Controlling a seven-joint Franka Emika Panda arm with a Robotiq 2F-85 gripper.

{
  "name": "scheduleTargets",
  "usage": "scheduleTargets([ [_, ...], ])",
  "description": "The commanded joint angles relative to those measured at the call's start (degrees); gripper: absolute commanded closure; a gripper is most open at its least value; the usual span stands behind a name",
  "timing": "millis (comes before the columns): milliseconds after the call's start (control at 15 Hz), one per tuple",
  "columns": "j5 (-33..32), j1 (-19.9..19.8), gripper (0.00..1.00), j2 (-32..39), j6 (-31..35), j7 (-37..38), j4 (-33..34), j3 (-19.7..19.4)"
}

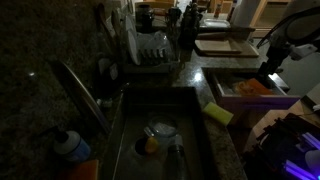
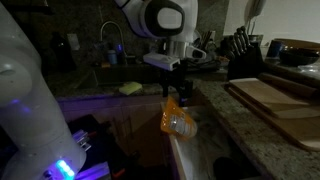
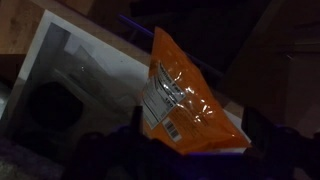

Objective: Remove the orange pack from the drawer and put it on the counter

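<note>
The orange pack (image 3: 180,95) is a shiny, crinkly pouch with a white label and barcode. It stands tilted in the open drawer (image 3: 75,85), whose inside is pale. In the wrist view my gripper (image 3: 195,137) is open, with its dark fingers (image 3: 128,135) wide apart on either side of the pack's near end and not pressing it. In an exterior view the gripper (image 2: 180,84) hangs just above the pack (image 2: 178,120), over the drawer's white front (image 2: 183,158). The dark speckled counter (image 2: 245,135) runs beside the drawer. In an exterior view the gripper (image 1: 270,76) is over the drawer (image 1: 252,98).
Wooden cutting boards (image 2: 275,100) and a knife block (image 2: 243,50) sit on the counter. A yellow sponge (image 1: 218,112) lies at the edge of the sink (image 1: 160,125), which holds dishes. A dish rack (image 1: 150,50) stands behind it. The room is dim.
</note>
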Motion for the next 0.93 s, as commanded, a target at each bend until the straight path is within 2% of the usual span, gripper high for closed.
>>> scheduleTargets([
  [0,7.6,0.3,0.0,5.5,9.1,-4.4,-1.7,0.3],
  [67,10.2,1.0,0.0,5.4,11.5,-5.2,-2.5,1.2],
  [133,6.7,-0.5,0.0,4.7,7.6,-3.1,-1.3,1.0],
  [333,7.2,-0.3,0.0,5.5,8.2,-3.0,-1.2,1.6],
  [533,-1.9,-2.6,0.0,9.9,9.3,2.6,1.2,0.4],
  [667,-4.2,-3.3,0.0,11.8,8.1,4.7,2.7,-0.3],
  [733,-4.2,-3.5,0.25,12.8,7.4,4.7,3.5,-0.3],
  [867,-1.5,-3.4,0.33,13.6,5.9,3.4,4.4,0.2],
])
